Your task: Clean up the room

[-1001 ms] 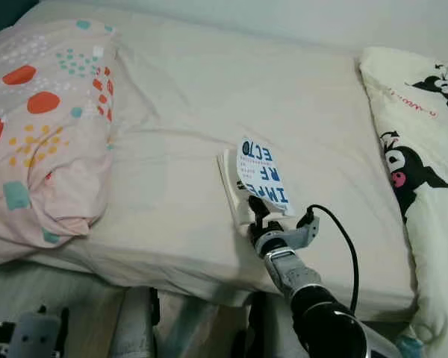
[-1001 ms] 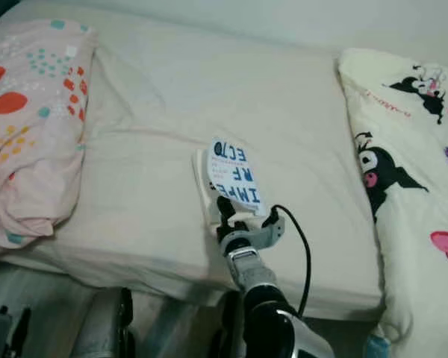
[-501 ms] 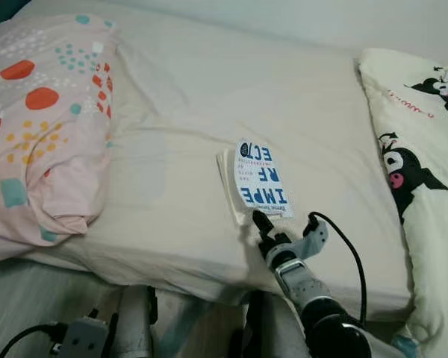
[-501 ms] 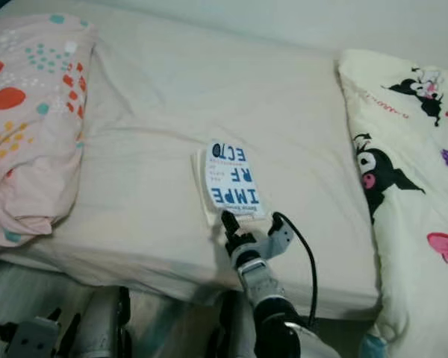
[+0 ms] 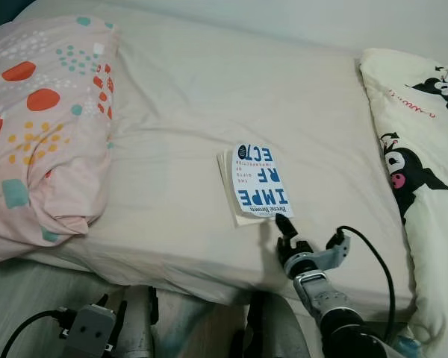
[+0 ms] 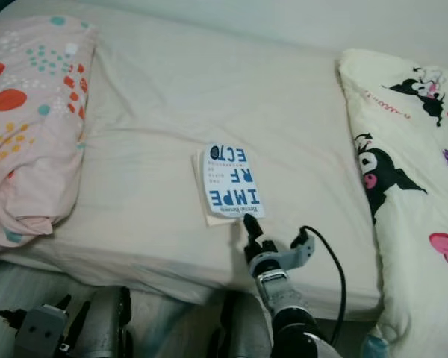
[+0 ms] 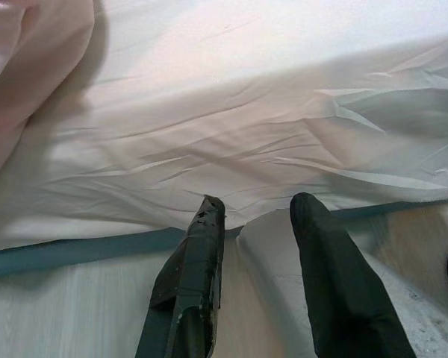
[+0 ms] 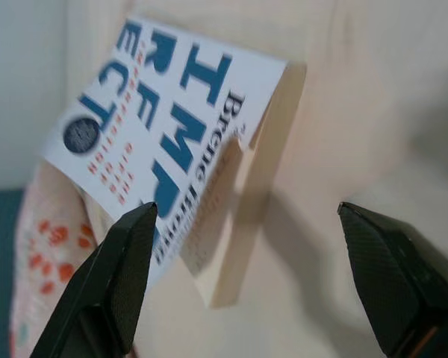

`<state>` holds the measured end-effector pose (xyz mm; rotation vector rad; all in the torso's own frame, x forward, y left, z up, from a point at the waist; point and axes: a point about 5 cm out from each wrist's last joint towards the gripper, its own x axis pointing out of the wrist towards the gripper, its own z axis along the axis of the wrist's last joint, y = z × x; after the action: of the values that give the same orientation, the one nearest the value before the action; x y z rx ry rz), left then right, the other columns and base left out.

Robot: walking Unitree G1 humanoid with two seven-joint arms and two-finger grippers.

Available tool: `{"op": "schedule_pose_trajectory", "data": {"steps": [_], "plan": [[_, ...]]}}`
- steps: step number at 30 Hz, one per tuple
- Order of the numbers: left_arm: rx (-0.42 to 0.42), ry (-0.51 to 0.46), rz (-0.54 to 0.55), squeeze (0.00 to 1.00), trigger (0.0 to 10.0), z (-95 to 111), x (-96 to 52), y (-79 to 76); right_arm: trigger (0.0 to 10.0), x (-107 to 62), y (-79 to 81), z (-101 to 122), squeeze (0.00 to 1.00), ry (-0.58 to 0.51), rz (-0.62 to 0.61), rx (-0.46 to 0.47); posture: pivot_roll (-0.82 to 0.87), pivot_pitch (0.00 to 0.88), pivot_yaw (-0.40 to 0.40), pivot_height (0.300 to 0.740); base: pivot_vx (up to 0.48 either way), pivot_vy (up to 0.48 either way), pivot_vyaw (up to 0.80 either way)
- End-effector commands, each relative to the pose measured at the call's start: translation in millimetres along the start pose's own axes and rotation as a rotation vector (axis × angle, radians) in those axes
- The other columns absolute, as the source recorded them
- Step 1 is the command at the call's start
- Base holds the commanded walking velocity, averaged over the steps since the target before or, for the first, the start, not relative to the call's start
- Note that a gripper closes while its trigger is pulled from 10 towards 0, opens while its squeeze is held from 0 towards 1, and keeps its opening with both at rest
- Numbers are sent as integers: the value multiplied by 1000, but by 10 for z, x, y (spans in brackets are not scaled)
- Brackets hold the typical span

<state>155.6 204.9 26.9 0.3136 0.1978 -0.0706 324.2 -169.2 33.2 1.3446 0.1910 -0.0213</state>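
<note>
- White paperback book with large blue lettering [image 5: 260, 183]: lies flat on the cream-sheeted bed [image 5: 194, 104], near the bed's front edge, between the two pillows and touching neither.
- Right end effector [image 5: 285, 233]: hovers just beside the book's near edge, apart from it; in the right wrist view its two black fingers [image 8: 123, 268] stand wide apart with the book between and beyond them, clamping nothing.
- Left end effector [image 7: 254, 224]: hangs low at the bed's side, above the pale wooden floor [image 7: 82, 313]; its black fingers are apart and hold nothing.
- Pink pillow with orange and teal spots [image 5: 37, 119]: on the bed's left.
- Cream cartoon-print pillow [image 5: 422, 149]: on the bed's right.
</note>
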Motion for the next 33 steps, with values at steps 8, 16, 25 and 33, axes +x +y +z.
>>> {"op": "schedule_pose_trajectory", "data": {"steps": [8, 16, 25, 33], "plan": [[-4, 36, -18, 0, 10000, -89, -101, -11, 10000, 72, 83, -236, 0, 51, -13, 1, 213, 200, -47, 602, 0, 0, 0], [30, 35, -37, 0, 10000, -62, -226, 40, 10000, 125, 137, -390, 0, 52, -77, -26, 263, 245, -57, 602, 0, 0, 0], [57, 60, -52, 0, 10000, -59, -462, 87, 10000, 149, 153, -276, 0, -40, -113, -25, 299, 291, -45, 602, 0, 0, 0], [58, 68, -54, 0, 10000, -27, -562, 126, 10000, 228, 290, -208, 0, -132, -96, 113, 300, 321, -23, 602, 0, 0, 0]]}}
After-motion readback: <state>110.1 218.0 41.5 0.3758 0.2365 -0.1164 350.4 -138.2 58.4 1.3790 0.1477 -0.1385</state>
